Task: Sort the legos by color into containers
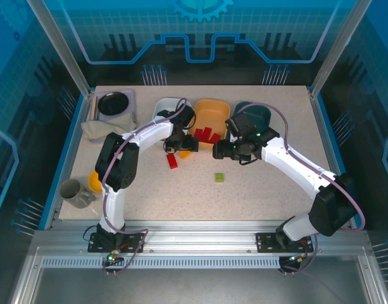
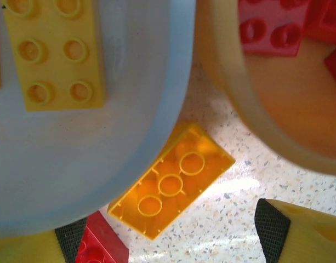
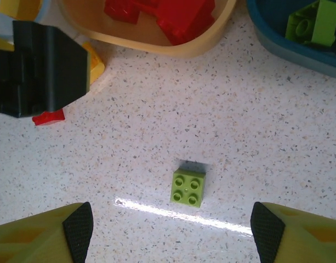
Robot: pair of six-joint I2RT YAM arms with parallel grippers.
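Three containers stand in a row at the back: a white bin (image 1: 164,105), an orange bin (image 1: 212,109) and a teal bin (image 1: 261,114). My left gripper (image 1: 181,145) hangs open over an upside-down orange-yellow lego (image 2: 173,183) that lies on the table against the white bin's (image 2: 129,109) wall. A yellow lego (image 2: 55,52) lies in that bin. A red lego (image 2: 102,246) lies on the table by my left finger. Red legos (image 3: 168,16) lie in the orange bin (image 3: 157,48). My right gripper (image 3: 170,235) is open above a small green lego (image 3: 188,188). The teal bin (image 3: 283,46) holds a green lego (image 3: 315,22).
A black bowl (image 1: 113,102) on a lavender tray and a crumpled cloth (image 1: 105,128) sit at the back left. A grey cup (image 1: 73,192) and a small yellow bowl (image 1: 94,182) stand near the left edge. The two grippers hang close together in front of the bins.
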